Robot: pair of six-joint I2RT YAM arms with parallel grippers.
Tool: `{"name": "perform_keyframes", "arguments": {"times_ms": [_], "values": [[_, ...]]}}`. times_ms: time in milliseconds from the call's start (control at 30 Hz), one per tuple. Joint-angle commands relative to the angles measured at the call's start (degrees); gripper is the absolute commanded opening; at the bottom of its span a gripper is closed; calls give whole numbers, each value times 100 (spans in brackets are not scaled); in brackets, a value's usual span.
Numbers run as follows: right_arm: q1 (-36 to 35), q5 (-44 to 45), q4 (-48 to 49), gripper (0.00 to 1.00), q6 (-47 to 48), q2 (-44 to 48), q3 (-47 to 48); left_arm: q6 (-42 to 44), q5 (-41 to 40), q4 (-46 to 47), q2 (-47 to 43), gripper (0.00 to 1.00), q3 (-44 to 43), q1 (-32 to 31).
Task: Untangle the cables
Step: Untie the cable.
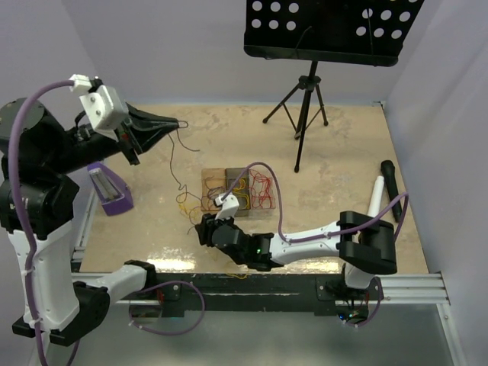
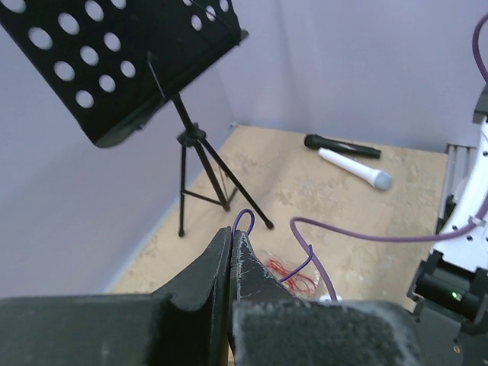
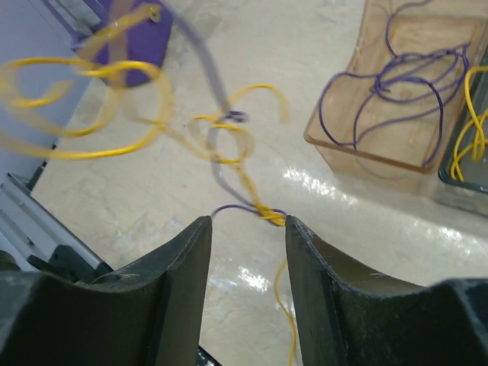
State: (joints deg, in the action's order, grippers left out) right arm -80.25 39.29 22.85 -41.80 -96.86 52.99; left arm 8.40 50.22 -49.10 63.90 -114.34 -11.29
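Observation:
My left gripper (image 1: 178, 123) is raised over the far left of the table and is shut on a thin dark purple wire (image 1: 174, 156) that hangs down toward the table. In the left wrist view the jaws (image 2: 231, 233) are pressed together, with a small purple wire loop (image 2: 244, 216) poking out of the tips. My right gripper (image 1: 203, 229) is low near the front, open. In its wrist view the fingers (image 3: 248, 221) straddle a knot of yellow and purple wire (image 3: 271, 216). Blurred yellow loops (image 3: 84, 114) rise from the knot.
Three small trays sit mid-table: a brown one (image 1: 206, 177) with purple wires (image 3: 396, 91), a dark one with yellow wires (image 1: 241, 192), and one with red wires (image 1: 264, 188). A music stand (image 1: 309, 84) stands at the back, microphones (image 1: 391, 187) lie right, and a purple box (image 1: 107, 191) sits left.

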Motion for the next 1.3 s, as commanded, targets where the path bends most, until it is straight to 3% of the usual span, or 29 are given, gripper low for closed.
{"name": "perform_keyframes", "arguments": {"times_ms": [0,133,233,500,667,1267], "values": [[-26,-88,228,48,-618,45,-297,-638,-600,980,-44,0,-439,21],[-61,-10,97,48,-733,149,-404,-788,-680,1298,-97,0,-492,21],[-149,245,-70,54,-488,666,-421,-753,-601,1105,-97,0,-387,22],[-219,413,-193,60,514,2276,-518,-480,-496,1245,-580,0,755,22],[-228,553,-667,61,963,2014,-35,-515,-337,1254,-580,0,694,30],[-211,773,-457,57,1710,1592,325,-664,577,1394,-642,0,527,21]]}}
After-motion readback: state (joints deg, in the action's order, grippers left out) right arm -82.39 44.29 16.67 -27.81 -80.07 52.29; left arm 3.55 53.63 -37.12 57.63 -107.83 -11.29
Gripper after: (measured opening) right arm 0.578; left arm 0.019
